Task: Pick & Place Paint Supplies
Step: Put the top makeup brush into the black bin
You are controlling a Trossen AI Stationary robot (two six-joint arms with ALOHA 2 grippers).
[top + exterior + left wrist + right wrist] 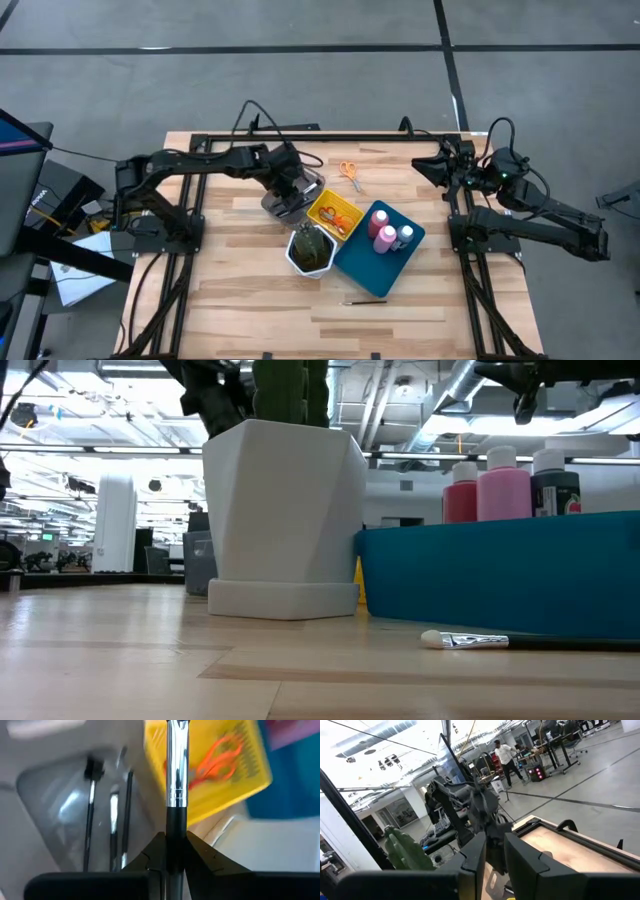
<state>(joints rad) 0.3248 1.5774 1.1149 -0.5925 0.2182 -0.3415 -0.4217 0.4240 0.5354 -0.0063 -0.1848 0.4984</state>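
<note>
My left gripper (176, 851) pinches a brush (176, 775) upright above the grey tray (55, 805), where other brushes lie. A slack pinch could let it tip into the yellow tray (250, 765) alongside. My right gripper (425, 165) waits apart, nearly closed, empty.

No text, brand, number or sign can be read anywhere in these views. A label is carried by the dark white-capped bottle (555, 488) in the blue tray (500, 575), but its print cannot be made out. Nothing legible is shown on the other bottles or the trays.
</note>
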